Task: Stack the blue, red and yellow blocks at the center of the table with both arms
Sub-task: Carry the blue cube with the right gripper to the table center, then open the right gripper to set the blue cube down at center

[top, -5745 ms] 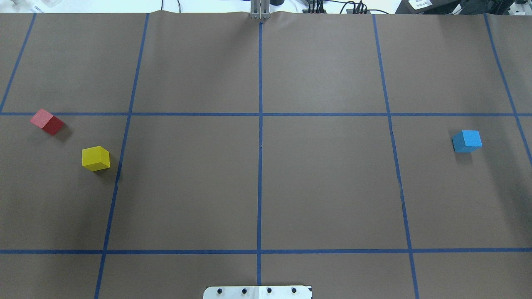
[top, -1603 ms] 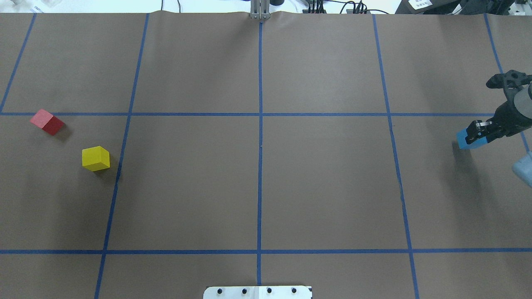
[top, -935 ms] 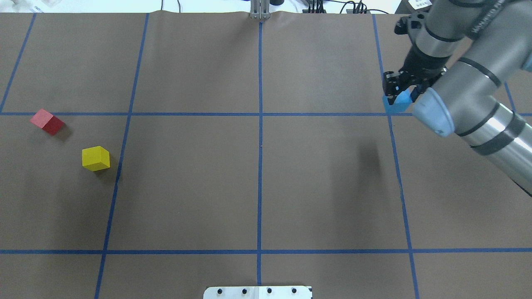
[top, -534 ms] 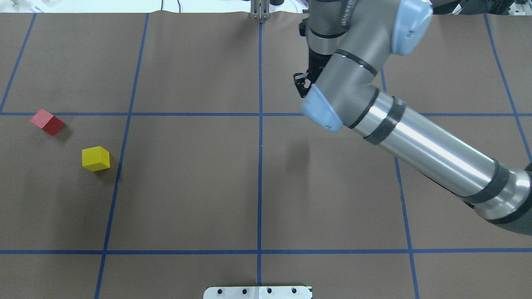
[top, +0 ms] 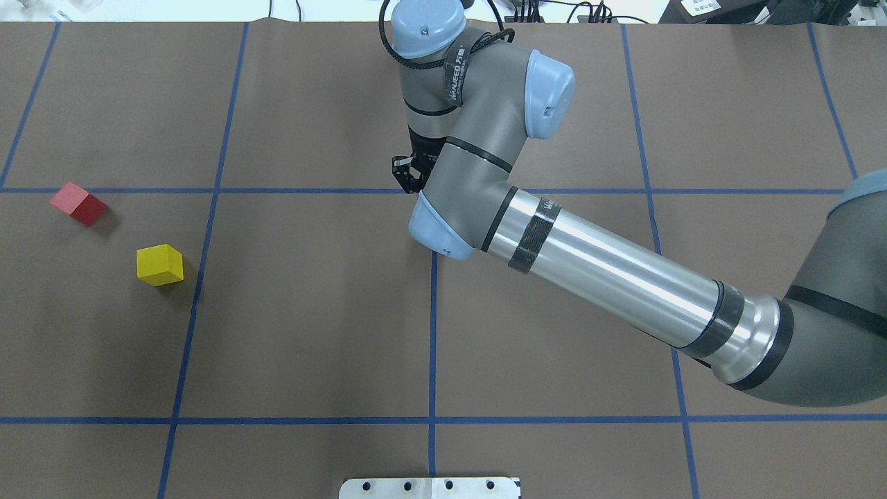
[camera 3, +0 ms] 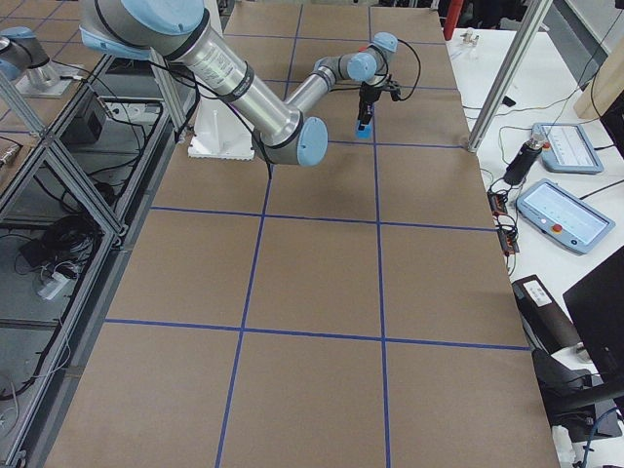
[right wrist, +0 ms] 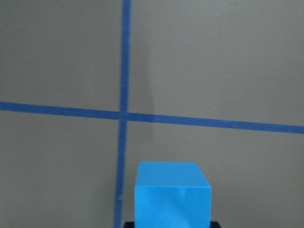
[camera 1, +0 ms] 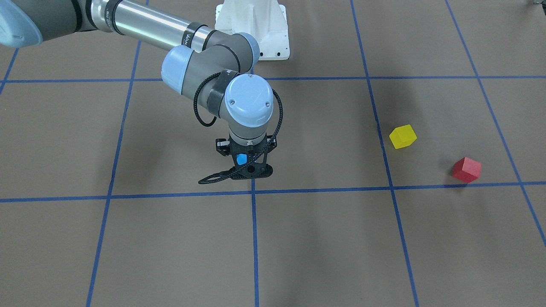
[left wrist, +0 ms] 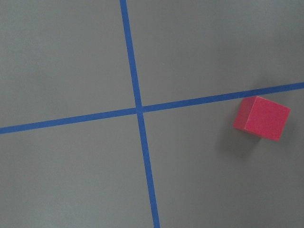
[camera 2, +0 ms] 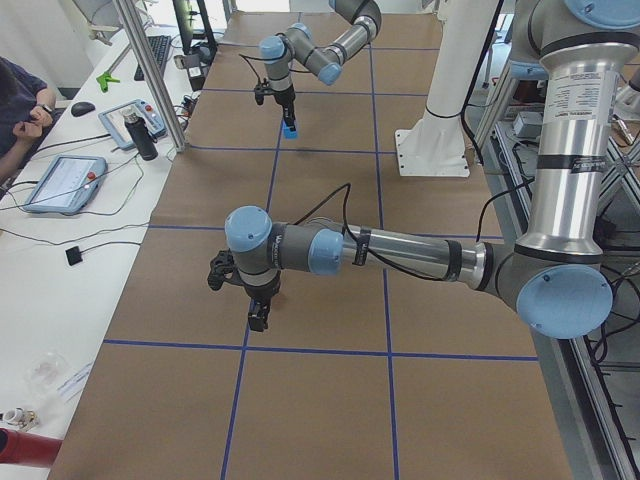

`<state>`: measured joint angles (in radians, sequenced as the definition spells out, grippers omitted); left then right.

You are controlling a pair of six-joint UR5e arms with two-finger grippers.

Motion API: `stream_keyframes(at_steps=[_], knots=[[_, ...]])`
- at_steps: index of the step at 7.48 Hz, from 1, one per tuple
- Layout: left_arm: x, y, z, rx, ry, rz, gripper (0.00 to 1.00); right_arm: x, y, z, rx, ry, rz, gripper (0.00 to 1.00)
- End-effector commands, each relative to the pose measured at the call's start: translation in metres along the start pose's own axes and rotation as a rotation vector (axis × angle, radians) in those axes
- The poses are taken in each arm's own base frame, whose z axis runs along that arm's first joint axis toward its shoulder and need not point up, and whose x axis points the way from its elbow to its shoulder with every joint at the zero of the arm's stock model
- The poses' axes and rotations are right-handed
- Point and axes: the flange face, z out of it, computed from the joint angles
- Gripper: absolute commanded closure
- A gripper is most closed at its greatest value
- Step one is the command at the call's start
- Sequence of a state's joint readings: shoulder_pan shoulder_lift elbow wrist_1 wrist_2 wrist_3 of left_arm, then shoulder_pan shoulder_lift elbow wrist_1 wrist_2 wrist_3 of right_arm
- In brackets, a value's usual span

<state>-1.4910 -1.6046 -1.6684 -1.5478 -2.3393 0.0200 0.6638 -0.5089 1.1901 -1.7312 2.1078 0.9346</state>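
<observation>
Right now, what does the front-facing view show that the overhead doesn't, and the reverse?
Front-facing only: the blue block gripped in the right gripper, near the centre tape crossing. Overhead only: the cables past the table's far edge; in that view the right arm hides the block. Both: the yellow block and the red block, apart from each other on the robot's left side, and the tape grid.

One blue block [right wrist: 172,194], one red block [camera 1: 466,169], one yellow block [camera 1: 402,136].
</observation>
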Motion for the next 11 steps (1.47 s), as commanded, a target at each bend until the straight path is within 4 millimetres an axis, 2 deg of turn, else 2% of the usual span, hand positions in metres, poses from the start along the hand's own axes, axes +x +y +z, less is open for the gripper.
stream_keyframes(at_steps=[1, 4, 5, 6, 7, 8, 9, 10, 11], knots=[[0.0, 0.0, 0.0, 0.0, 0.0, 0.0, 0.0, -0.008, 0.0, 0.031, 0.006, -0.03, 0.018, 1.0], [0.002, 0.0, -0.002, 0.004, 0.0, 0.004, 0.0, -0.013, 0.004, 0.04, 0.0, -0.034, 0.045, 1.0], [0.001, 0.0, -0.001, 0.003, 0.0, 0.003, 0.0, -0.008, 0.007, 0.05, -0.007, -0.026, 0.043, 0.19], [0.002, 0.0, -0.002, 0.004, 0.0, 0.004, 0.0, -0.009, 0.007, 0.05, 0.005, -0.021, 0.044, 0.01], [0.007, -0.001, -0.008, 0.016, 0.0, 0.015, 0.0, -0.01, 0.008, 0.045, 0.012, -0.027, 0.041, 0.01], [0.012, -0.004, -0.012, 0.025, -0.002, 0.026, 0.0, -0.006, 0.002, 0.021, 0.033, -0.051, 0.046, 0.0], [0.023, -0.015, -0.022, 0.044, 0.002, -0.064, 0.0, 0.005, -0.007, -0.008, 0.05, -0.078, 0.059, 0.0], [0.059, -0.029, -0.018, 0.042, 0.013, -0.164, 0.0, 0.033, -0.018, -0.032, 0.051, -0.099, 0.076, 0.0], [0.102, -0.034, 0.005, 0.029, 0.024, -0.094, 0.0, 0.073, -0.017, -0.039, 0.079, -0.11, 0.061, 0.0]])
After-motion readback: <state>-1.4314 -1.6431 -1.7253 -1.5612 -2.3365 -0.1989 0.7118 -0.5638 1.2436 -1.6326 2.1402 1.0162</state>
